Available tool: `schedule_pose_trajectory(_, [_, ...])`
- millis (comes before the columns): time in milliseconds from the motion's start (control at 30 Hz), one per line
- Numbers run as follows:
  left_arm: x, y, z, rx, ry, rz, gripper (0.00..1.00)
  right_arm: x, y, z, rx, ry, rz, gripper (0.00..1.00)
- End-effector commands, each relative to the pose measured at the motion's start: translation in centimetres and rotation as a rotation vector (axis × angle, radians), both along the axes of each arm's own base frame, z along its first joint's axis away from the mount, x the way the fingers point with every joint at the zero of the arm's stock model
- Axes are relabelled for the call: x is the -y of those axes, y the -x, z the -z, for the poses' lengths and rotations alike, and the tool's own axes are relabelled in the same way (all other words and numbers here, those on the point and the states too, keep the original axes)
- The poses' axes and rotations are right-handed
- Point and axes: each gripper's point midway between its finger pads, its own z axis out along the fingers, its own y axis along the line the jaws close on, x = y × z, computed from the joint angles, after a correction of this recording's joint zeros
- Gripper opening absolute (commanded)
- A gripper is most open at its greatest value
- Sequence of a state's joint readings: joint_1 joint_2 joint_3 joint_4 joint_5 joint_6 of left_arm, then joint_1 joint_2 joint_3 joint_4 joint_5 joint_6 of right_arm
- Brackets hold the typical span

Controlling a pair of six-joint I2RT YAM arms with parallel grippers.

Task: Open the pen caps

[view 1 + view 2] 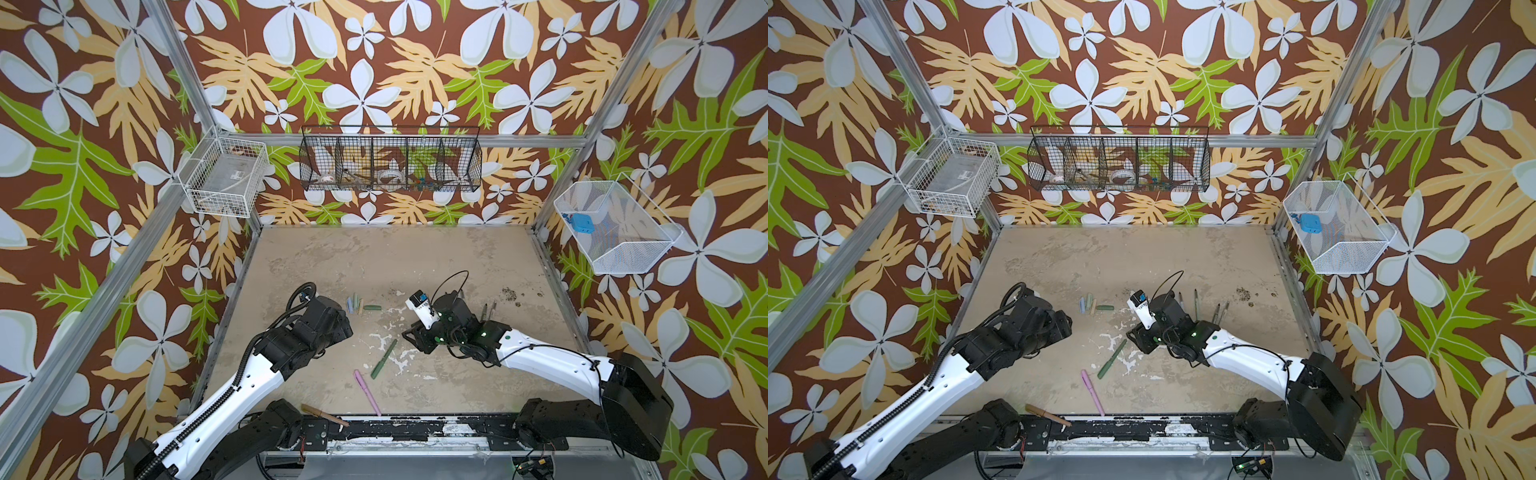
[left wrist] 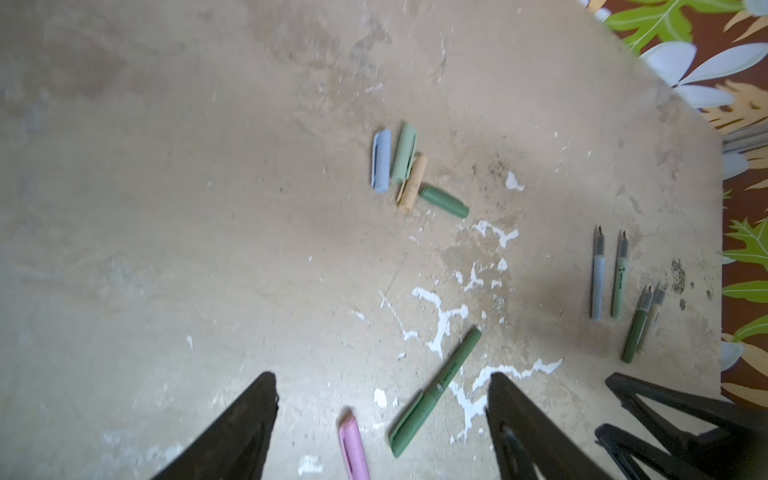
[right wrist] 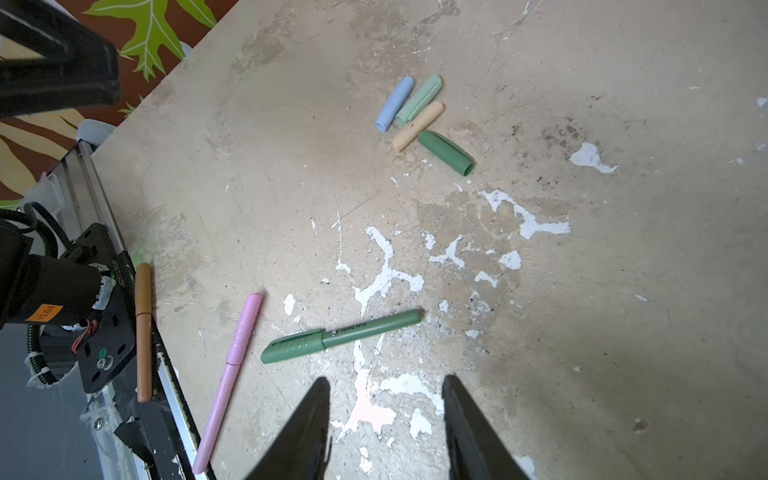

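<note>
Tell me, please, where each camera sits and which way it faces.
Top views: high above the table's near edge, looking down toward the back wall; left arm and right arm show.
Left wrist: on the left arm, looking down past the left gripper at loose caps.
Right wrist: on the right arm, looking down past the right gripper at the green pen.
Both wrist views share those caps and that pen.

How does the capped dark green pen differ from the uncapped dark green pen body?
The capped dark green pen wears its cap; the uncapped dark green pen body shows a bare tip. The capped pen lies near the pink pen; the body lies beside a beige pen body. Both lie flat, unheld.
</note>
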State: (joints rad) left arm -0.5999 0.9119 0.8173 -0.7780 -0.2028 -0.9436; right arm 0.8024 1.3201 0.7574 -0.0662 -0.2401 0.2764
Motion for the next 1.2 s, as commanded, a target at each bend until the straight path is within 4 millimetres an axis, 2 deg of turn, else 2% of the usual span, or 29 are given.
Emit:
schedule_pose_trajectory(0, [-0.9, 3.2, 3.0, -0.233, 0.026, -0.087, 0.77, -0.1, 0.2, -0.2, -0.006, -0.008, -0.016, 0.45])
schedule_pose_trajectory(100, [-1.7, 5.9, 5.6, -0.415, 0.026, -0.132, 0.73, 0.0, -0.1, 0.2, -0.027, -0.02, -0.019, 0.45])
schedule_pose_trajectory(200, [-3.1, 7.7, 6.7, -0.52, 0.027, -0.207, 0.7, 0.4, -0.5, 0.7, -0.073, -0.049, -0.013, 0.45])
schedule_pose_trajectory(533, [-3.4, 11.3, 10.1, -0.707, 0.143, -0.388, 0.72, 0.7, -0.9, 1.0, -0.105, -0.078, -0.014, 0.46])
schedule_pose_trajectory(767, [-4.6, 13.7, 11.1, -0.779, 0.094, -0.439, 0.78, 0.8, -1.2, 1.4, -0.137, -0.101, -0.01, 0.46])
schedule_pose_trajectory(900, [-4.7, 14.7, 11.3, -0.798, 0.115, -0.471, 0.8, 1.0, -1.3, 1.4, -0.151, -0.118, -0.011, 0.45])
schedule_pose_trajectory(1167, [-5.1, 14.3, 11.8, -0.807, 0.059, -0.457, 0.82, 1.2, -1.5, 1.3, -0.169, -0.145, -0.007, 0.45])
